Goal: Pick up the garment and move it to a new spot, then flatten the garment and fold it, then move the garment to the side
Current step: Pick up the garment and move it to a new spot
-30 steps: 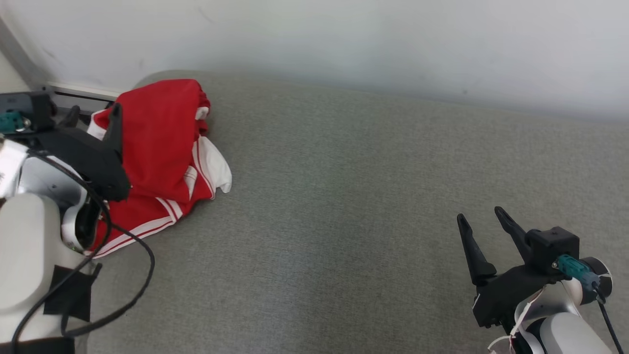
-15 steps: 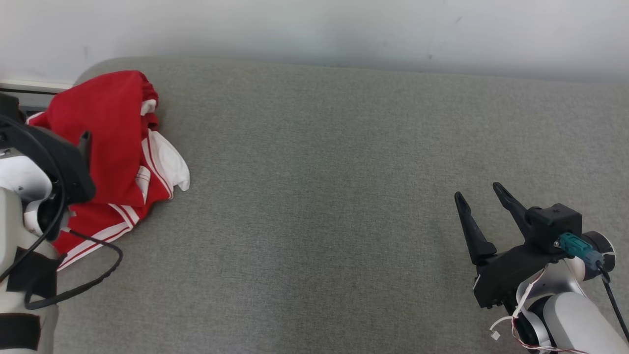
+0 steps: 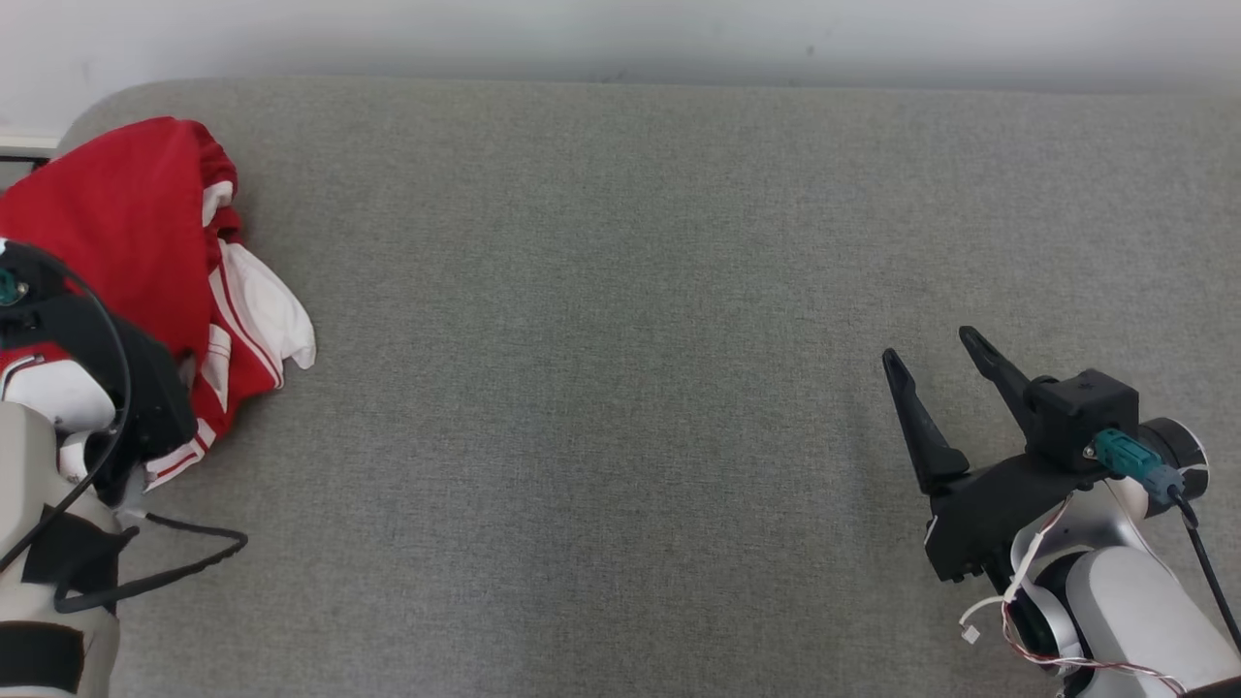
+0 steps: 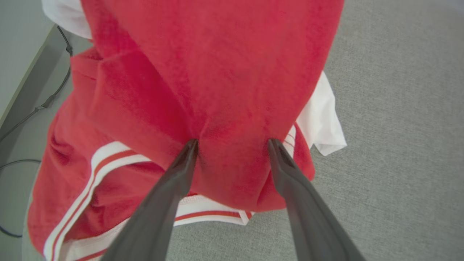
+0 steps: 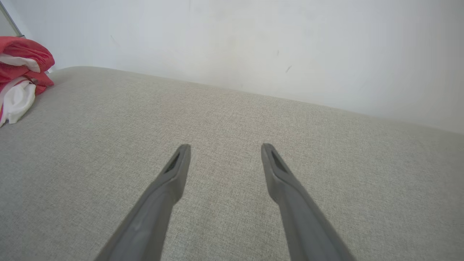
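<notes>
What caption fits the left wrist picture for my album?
Open left gripper, tips against a crumpled red and white garment on gray fabric.

in the head picture, the garment (image 3: pixel 126 223) runs off the left edge — its lower part hidden behind the left arm (image 3: pixel 39 465).

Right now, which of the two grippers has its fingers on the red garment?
The left gripper: its open fingers press into the red garment at the left. The right gripper is open over bare grey cushion, well apart from it.
</notes>
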